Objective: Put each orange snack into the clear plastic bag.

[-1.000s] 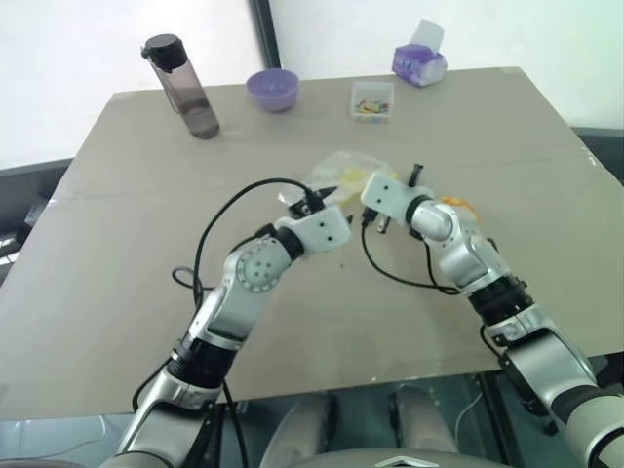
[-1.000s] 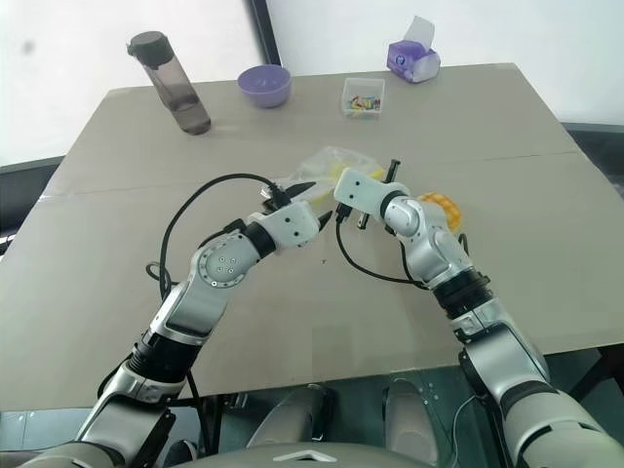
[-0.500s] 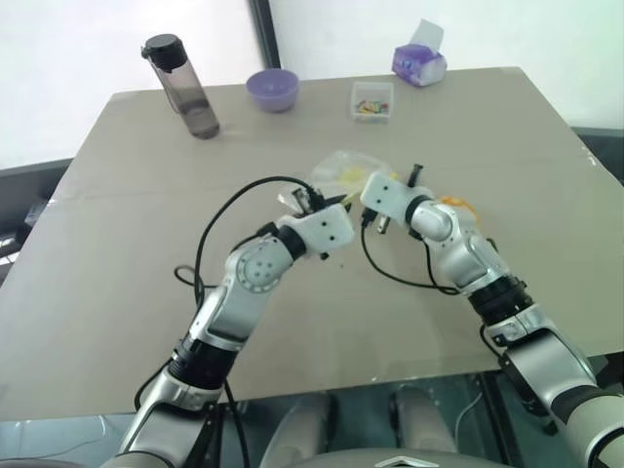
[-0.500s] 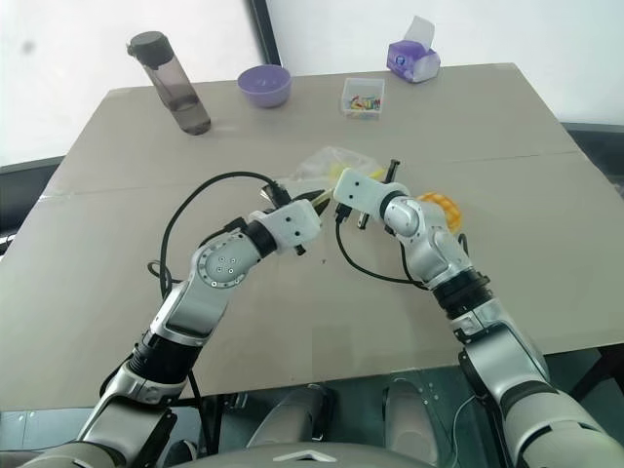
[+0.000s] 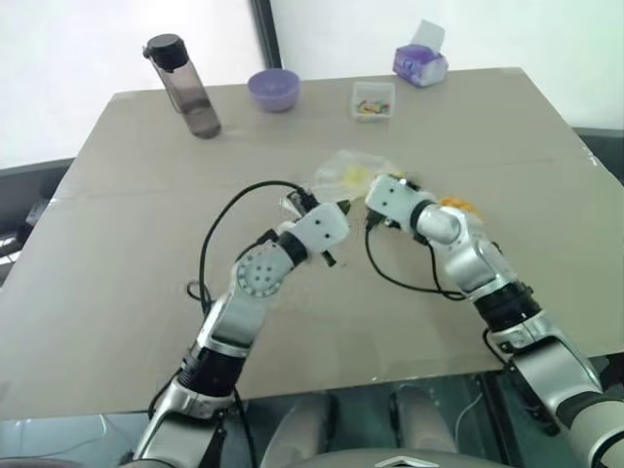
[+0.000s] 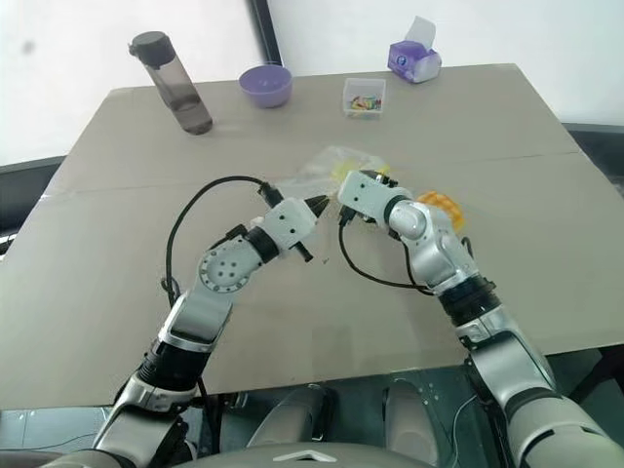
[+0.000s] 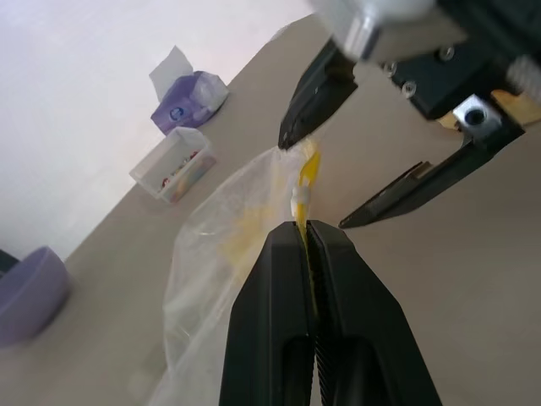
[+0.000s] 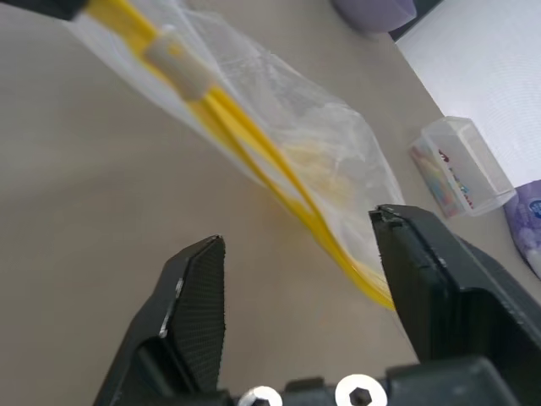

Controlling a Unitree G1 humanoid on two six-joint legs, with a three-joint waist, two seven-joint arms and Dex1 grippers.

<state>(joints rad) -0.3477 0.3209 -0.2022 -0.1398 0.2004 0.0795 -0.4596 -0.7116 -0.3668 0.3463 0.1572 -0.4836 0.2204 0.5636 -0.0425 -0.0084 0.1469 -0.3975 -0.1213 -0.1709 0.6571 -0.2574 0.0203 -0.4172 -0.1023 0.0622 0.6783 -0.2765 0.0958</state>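
Left gripper [image 7: 306, 233]: fingers [image 7: 270, 313] pressed together, pinching the yellow seal strip [image 7: 306, 182] of the clear plastic bag [image 7: 224, 245]. The strip runs straight out past the fingertips; the bag body hangs off to one side of them, crinkled, trailing back toward the surface [image 5: 127, 244].

In the head views the bag [image 6: 336, 166] sits just beyond both grippers, between them, lifted at the seal edge.

Right gripper [image 8: 296, 245]: fingers [image 8: 199, 292] spread wide, nothing held. In its wrist view the strip [image 8: 254, 148] crosses diagonally in front of the gap, one end just past the farther finger [image 8: 423, 262], not touching that I can see. In the left wrist view one right fingertip [image 7: 308, 106] sits at the strip's far end, contact unclear; the other finger [image 7: 406, 190] is apart from it.

Orange snack [image 6: 441, 207]: on the surface, just behind the right wrist, outside the bag, well off the fingers. Domed top up; round, no long axis.
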